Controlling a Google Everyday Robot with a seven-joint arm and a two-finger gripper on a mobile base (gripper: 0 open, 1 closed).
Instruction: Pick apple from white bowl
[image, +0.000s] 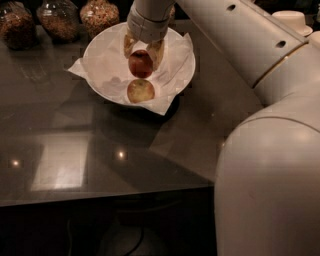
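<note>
The claw (142, 55) is positioned over the wide round white bowl lined with crinkled white paper (100, 55), which is set on the dark glossy surface (75, 150). The small round deep-red apple (141, 65) is clamped between the two fingers, which are closed only to the fruit's width. It appears to be held just above a paler yellow-green apple (140, 91) lying in the bowl. The lifting step is judged to be in hand. A straight upward withdrawal is called for next, with firm grip, so that paper and rim are cleared.

red apple (141, 64) (cream tool (142, 56) around it)
</note>
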